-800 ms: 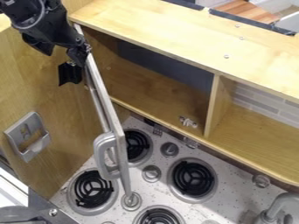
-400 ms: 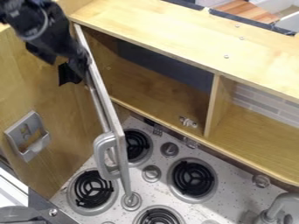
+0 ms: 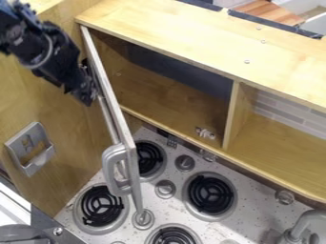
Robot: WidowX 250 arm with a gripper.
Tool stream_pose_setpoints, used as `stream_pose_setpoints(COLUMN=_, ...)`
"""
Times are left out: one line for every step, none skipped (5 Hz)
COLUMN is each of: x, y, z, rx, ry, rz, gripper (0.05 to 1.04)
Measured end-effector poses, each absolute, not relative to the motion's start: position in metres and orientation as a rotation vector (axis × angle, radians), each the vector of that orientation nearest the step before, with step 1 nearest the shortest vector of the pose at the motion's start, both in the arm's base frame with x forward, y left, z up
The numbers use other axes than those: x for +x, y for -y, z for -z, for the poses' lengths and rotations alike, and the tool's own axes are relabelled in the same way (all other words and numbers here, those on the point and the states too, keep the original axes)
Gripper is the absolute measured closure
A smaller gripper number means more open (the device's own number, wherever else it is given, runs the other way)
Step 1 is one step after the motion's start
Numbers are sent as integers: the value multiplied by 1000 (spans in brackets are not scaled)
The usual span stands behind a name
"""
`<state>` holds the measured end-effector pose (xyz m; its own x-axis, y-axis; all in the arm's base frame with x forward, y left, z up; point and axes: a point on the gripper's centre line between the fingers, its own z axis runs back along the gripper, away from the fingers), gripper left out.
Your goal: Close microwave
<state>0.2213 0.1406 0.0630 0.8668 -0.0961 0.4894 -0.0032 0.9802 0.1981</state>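
The gripper (image 3: 88, 95) hangs at the upper left, on the outer side of the microwave door, close against its upper part near the hinge side. Standing wide open, the microwave door (image 3: 108, 93) juts out from the left end of the wooden cabinet toward the camera. Its grey handle (image 3: 113, 170) is on the outer face at the near end, over the stove. The microwave compartment (image 3: 166, 90) is exposed, with a dark back panel. Whether the gripper touches the door I cannot tell.
Below the door lies the stove top (image 3: 175, 198) with several black burners and knobs. A metal faucet (image 3: 309, 221) stands at the lower right. A grey holder (image 3: 30, 147) is fixed to the left wooden wall. A divider (image 3: 237, 114) separates the compartment from the right shelf.
The gripper has moved downward along the outer side of the door, from near its top corner. The door stands at the same angle.
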Motion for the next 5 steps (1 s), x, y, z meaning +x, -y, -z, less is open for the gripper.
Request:
stream_pose_setpoints(x=217, y=-135, z=-57, rx=198, ry=518, rz=140, gripper=85)
stream_pose_setpoints(x=206, y=-124, z=-51, rx=167, ry=486, rz=189, gripper=85)
stream_pose_setpoints(x=198, y=-116, z=-50, rx=166, ry=472, rz=209, gripper=85)
stream_pose_setpoints(x=201, y=-106, z=-42, rx=170, ry=446, rz=195, gripper=85)
stream_pose_setpoints(x=209, y=-99, z=-31, rx=166, ry=426, rz=156, gripper=85)
